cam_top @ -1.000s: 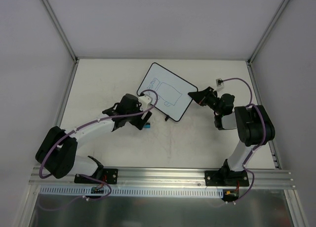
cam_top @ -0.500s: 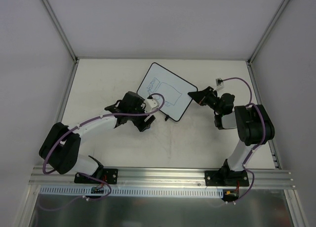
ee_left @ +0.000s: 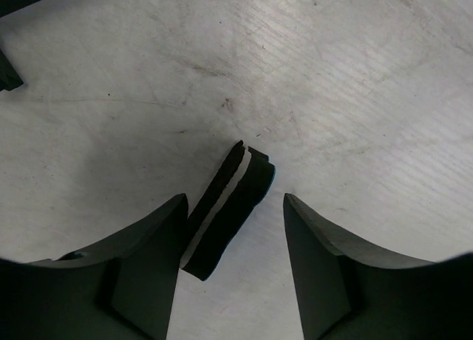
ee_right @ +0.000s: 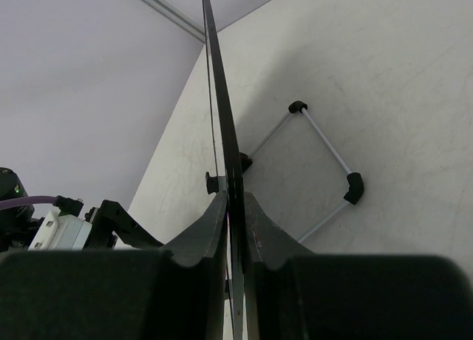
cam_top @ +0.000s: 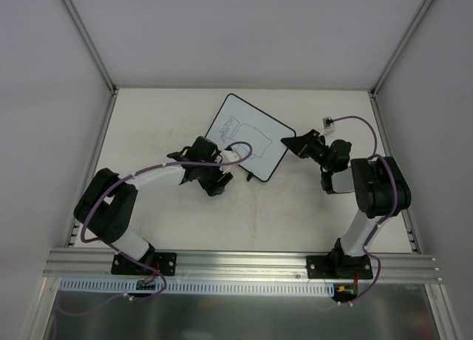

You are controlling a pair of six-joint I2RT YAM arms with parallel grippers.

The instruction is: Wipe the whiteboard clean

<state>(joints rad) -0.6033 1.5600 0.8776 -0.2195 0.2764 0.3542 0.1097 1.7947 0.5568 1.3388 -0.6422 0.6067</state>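
A: What is on the table point(cam_top: 310, 207)?

B: The whiteboard point(cam_top: 247, 133) is in the far middle part. It is turned at an angle and has blue scribbles on its face.

A: Does an arm hold it?

B: Yes, the right gripper point(ee_right: 235, 199) is clamped tight on its right edge.

A: And the left gripper point(ee_left: 235, 201)?

B: Its jaws are apart, one on each side of a black eraser point(ee_left: 222, 222). The eraser lies on the table near the board's front corner and is not squeezed.

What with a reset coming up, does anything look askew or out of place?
The whiteboard sits skewed to the table edges, one corner pinched by the right gripper. The eraser lies slantwise between the left gripper's open jaws, ungripped.
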